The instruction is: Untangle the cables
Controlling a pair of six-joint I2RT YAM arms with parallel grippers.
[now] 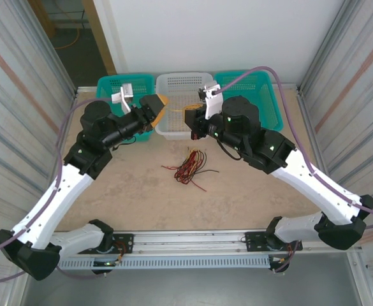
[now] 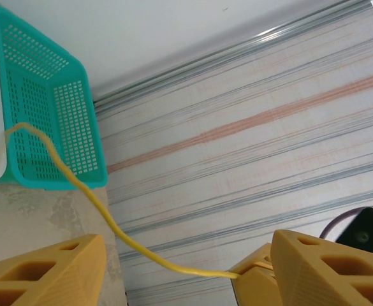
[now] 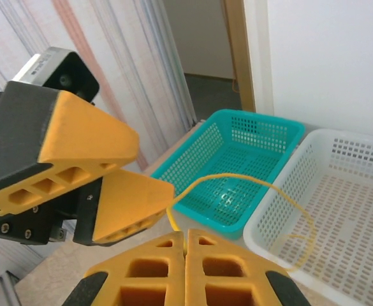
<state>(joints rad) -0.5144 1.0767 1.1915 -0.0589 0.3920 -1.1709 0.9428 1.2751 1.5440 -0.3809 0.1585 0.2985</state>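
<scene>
- yellow cable [image 3: 234,175] is up in the air: one end is pinched at the tips of the right gripper [image 3: 185,237], then it arcs over and hangs above the white basket [image 3: 339,159].
- the other cables [image 1: 189,167], red, black and some yellow, lie in a loose tangle on the table [image 1: 141,197], well apart from both grippers.
- right fingers are pressed together on the yellow cable. On the left gripper [image 2: 187,258] the fingers are spread, and the cable crosses the gap close to one finger, not clamped.
- my read: the step is a second hold with the left, just beside the right's pinch (handover or straightening pull, can't say which).
- I'd centre the cable in the left gap before closing. It's thin and slack, so it's easy to miss or to catch on a pad edge.
- left tips sit very near the right tips, so I'd close slowly to avoid a knock.
- I'd hold the right pinch until the left grip is confirmed, else the cable likely drops toward the white basket [image 2: 71,127].
</scene>
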